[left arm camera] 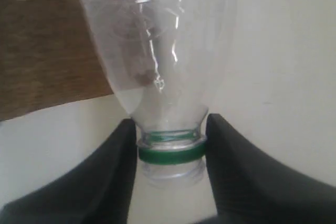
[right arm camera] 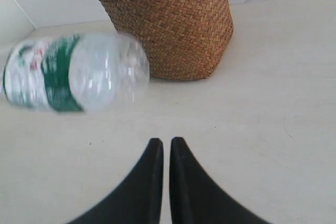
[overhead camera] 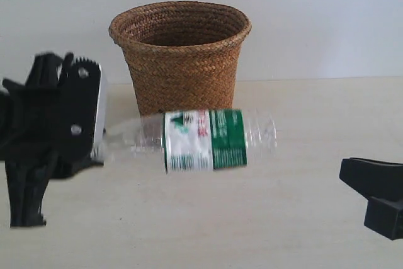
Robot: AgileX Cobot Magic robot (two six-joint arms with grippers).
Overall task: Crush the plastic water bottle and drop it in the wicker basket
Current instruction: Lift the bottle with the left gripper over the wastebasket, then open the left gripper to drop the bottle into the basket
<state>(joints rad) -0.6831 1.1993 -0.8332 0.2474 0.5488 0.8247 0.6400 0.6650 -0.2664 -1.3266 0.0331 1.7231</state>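
The plastic water bottle (overhead camera: 204, 139) is held sideways just in front of the wicker basket (overhead camera: 180, 53), its clear body level and its white-and-green label facing the camera. My left gripper (left arm camera: 170, 124) is shut on the bottle's neck, one finger on each side of the green ring (left arm camera: 170, 153); the neck end has no cap on it. The bottle (right arm camera: 73, 72) also shows in the right wrist view, beside the basket (right arm camera: 168, 19). My right gripper (right arm camera: 166, 141) is shut on nothing, well above the table at the right, apart from the bottle's base.
A pale wooden table (overhead camera: 283, 218) carries everything, with a white wall behind. The basket's wide rolled rim (overhead camera: 180, 14) stands higher than the bottle. The left arm's black body (overhead camera: 44, 130) fills the left side.
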